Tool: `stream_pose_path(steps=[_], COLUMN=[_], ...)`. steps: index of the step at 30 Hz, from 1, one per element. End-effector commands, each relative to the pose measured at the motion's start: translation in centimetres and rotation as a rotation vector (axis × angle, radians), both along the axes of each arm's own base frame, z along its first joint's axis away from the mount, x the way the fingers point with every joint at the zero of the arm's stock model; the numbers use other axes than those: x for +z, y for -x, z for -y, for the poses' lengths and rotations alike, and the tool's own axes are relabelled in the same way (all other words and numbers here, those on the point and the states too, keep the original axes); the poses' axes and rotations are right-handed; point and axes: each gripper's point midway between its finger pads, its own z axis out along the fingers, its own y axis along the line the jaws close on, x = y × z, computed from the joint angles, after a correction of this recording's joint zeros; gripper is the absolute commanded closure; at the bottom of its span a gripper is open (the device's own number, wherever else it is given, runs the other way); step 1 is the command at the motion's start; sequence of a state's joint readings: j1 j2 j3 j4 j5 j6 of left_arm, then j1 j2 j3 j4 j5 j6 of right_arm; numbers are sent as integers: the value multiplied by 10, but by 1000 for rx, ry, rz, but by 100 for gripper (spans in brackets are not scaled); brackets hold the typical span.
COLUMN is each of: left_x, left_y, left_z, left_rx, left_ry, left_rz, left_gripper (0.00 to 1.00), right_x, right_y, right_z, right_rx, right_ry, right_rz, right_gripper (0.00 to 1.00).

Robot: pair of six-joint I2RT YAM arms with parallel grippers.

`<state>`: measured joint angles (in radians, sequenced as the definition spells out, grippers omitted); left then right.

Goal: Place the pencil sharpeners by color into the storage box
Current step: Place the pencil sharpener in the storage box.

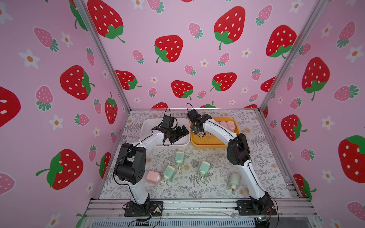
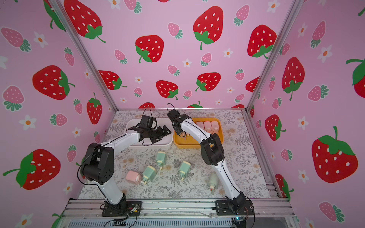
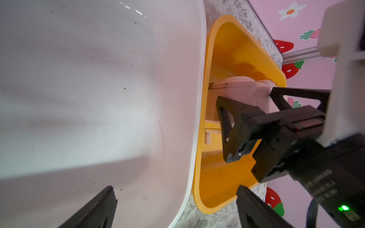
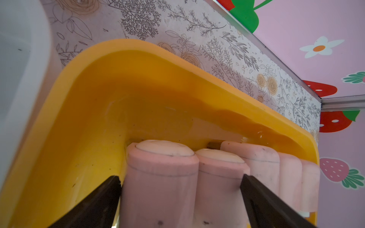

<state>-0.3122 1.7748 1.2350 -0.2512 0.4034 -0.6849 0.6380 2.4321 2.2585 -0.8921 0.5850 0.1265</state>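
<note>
Several mint green pencil sharpeners [image 1: 179, 158] [image 1: 204, 167] [image 2: 149, 173] and one pale pink sharpener [image 1: 153, 177] lie loose on the floral table. Several pink ones [image 1: 227, 125] [image 4: 160, 163] stand side by side in the orange tray [image 1: 207, 145] of the storage box. My right gripper [image 4: 180, 177] [image 1: 200, 134] hangs open low in that tray, its fingers flanking two pink sharpeners at the row's end. My left gripper [image 3: 175, 187] [image 1: 182, 131] is open over the white tray [image 1: 147, 126] with nothing between its fingers.
The white tray [image 3: 98, 79] and orange tray [image 3: 217, 177] sit edge to edge at the back of the table. Strawberry-print walls and aluminium rails close in three sides. Both arm bases stand on the front rail.
</note>
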Motion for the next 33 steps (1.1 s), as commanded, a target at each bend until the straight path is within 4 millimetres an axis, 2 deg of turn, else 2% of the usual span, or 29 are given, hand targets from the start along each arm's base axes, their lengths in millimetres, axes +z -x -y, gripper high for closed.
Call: stream_pose_path(steps=[1,7,11,16,22,28,33], left_x=[-2,-2,-4,-4,-4,-5,1], left_y=[2,4,5,5,6,8,12], left_z=[3,2,2,1,1,0,-5], left_rx=[-15,-18,-21,-19,-19,-21,-19], left_ry=[1,-4,-5,-7,-8,-13,-40], left_rz=[-13,-16,-22,-22,-24,-29,-15], left_gripper=[0,0,0,0,0,0,0], right_x=[-5,3,8,-2,-7,-2,14], right_y=[0,-2,-7,-9,-10,-10,-10], right_z=[12,6,14,23,25,17,5], right_rx=[-27,-56,-63,-69,-91,-96,-78], right_ry=[48,-19,39,140,151,79,-15], right_rz=[-16,2,31,14,21,24,37], right_gripper=[0,0,0,0,0,0,0])
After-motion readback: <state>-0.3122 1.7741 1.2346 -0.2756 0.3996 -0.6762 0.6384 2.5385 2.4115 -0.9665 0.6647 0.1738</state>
